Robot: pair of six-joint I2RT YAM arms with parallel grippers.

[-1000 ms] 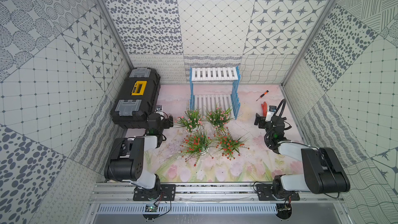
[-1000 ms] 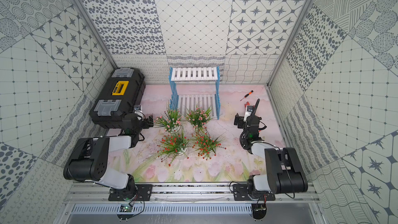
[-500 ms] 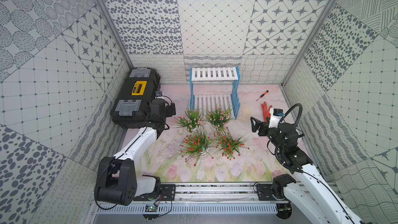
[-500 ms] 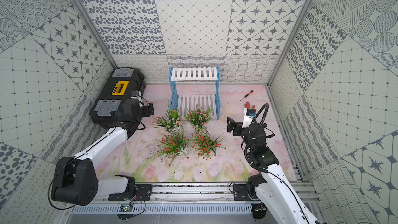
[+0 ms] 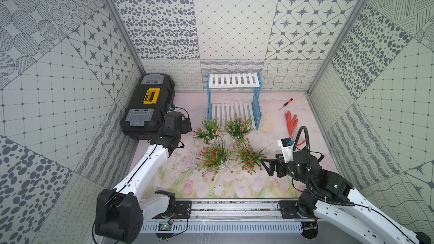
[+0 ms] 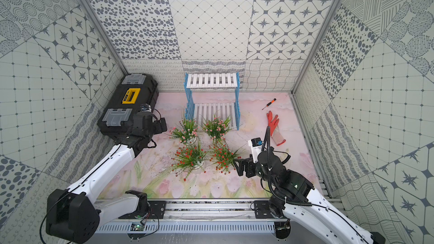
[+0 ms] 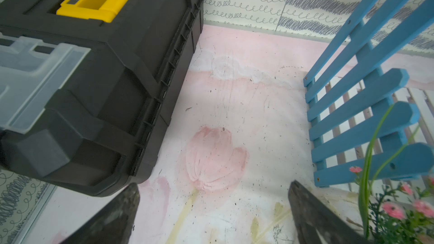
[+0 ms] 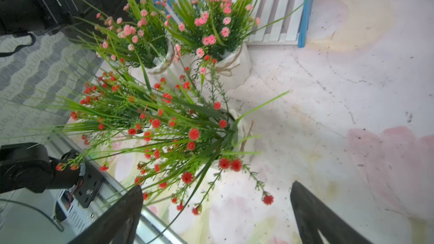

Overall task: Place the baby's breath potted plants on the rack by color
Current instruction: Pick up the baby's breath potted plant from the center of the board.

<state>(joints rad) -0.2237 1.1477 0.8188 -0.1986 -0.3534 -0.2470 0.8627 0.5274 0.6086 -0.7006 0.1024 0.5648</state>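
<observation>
Four baby's breath potted plants stand in a square in front of the rack (image 5: 233, 80) (image 6: 211, 80). Two pink ones (image 5: 209, 130) (image 5: 238, 126) are nearest its lower shelf, two red ones (image 5: 215, 157) (image 5: 247, 156) in front. My left gripper (image 5: 187, 125) (image 7: 213, 186) hangs open over bare mat, between the toolbox (image 7: 94, 66) and the left pink plant (image 7: 399, 212). My right gripper (image 5: 266, 166) (image 8: 217, 187) is open just right of the right red plant (image 8: 187, 137), with outer stems of that plant between its fingers.
A black and yellow toolbox (image 5: 148, 104) lies along the left wall. A screwdriver (image 5: 286, 103) and a red glove (image 5: 291, 120) lie at the back right. The rack's blue side frame (image 7: 364, 104) is close to my left gripper. Patterned walls enclose the mat.
Both arms have unfolded and risen from their low rest poses. The right gripper has swung left and forward to the right red plant. The left gripper stays beside the toolbox. The plants have not moved.
</observation>
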